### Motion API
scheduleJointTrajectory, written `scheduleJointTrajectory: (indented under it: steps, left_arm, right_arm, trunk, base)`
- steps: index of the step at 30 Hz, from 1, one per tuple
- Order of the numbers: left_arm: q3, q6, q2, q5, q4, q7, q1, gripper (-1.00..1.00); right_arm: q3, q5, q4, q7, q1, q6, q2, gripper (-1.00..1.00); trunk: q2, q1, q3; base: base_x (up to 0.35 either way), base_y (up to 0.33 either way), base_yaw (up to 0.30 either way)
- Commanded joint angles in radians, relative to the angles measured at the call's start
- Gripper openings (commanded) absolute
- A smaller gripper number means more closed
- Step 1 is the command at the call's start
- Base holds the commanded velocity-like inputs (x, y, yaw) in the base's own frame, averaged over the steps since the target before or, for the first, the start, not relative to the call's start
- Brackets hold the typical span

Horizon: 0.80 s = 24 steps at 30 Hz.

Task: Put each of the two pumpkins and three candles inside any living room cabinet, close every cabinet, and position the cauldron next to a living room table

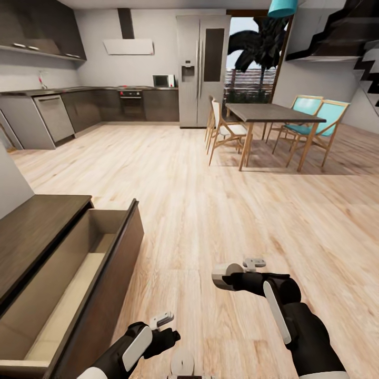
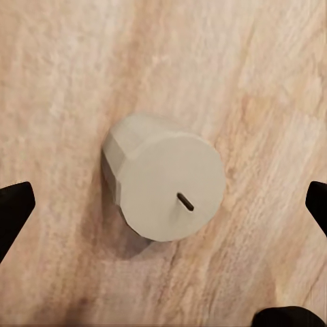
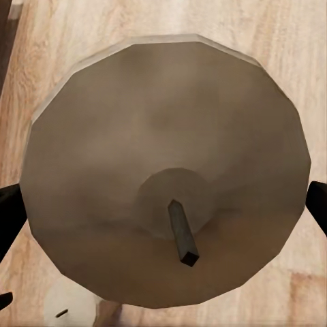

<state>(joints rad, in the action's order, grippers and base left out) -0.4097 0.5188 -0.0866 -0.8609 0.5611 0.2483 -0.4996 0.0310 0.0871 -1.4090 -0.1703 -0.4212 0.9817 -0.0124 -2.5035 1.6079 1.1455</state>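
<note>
Hovering spread wide over a floor candle [image 2: 163,178], the left gripper [image 1: 167,325] risks tipping it; the right gripper [image 1: 239,273] clamps another candle [image 3: 163,170], drawer [image 1: 63,284] at nine o'clock.

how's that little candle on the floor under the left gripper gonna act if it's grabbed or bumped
The candle stands squat and wide on the floor, so it likely resists tipping. Knocked onto its rounded side, it could roll. It looks rigid and smooth, so a loose pinch may slip.

Two candles [image 1: 183,363] [image 1: 226,276], one open cabinet [image 1: 52,252], one table [image 1: 273,112], and four chairs [image 1: 223,129].
</note>
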Motion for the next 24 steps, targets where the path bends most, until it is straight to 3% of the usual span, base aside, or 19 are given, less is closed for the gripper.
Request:
scheduleJointTrajectory:
  steps: [1,8,24]
  left_arm:
    - [-0.004,0.001,0.001,-0.010,0.002,0.009,0.000,1.00]
    - [-0.004,0.001,0.000,-0.010,0.002,0.009,0.000,1.00]
    - [-0.005,0.001,0.001,-0.012,0.002,0.009,0.000,1.00]
  right_arm:
    - [0.000,0.010,-0.001,0.005,-0.001,0.005,-0.001,-1.00]
    - [0.000,0.010,-0.002,0.005,-0.001,0.005,-0.003,-1.00]
    - [0.000,0.010,-0.007,0.005,-0.001,0.005,-0.002,-1.00]
  trunk:
    - [-0.001,0.000,0.005]
    - [-0.002,0.003,0.032]
    - [-0.006,0.011,0.094]
  base:
    - [0.000,0.000,-0.052]
    - [0.000,0.000,-0.151]
    - [0.000,0.000,-0.008]
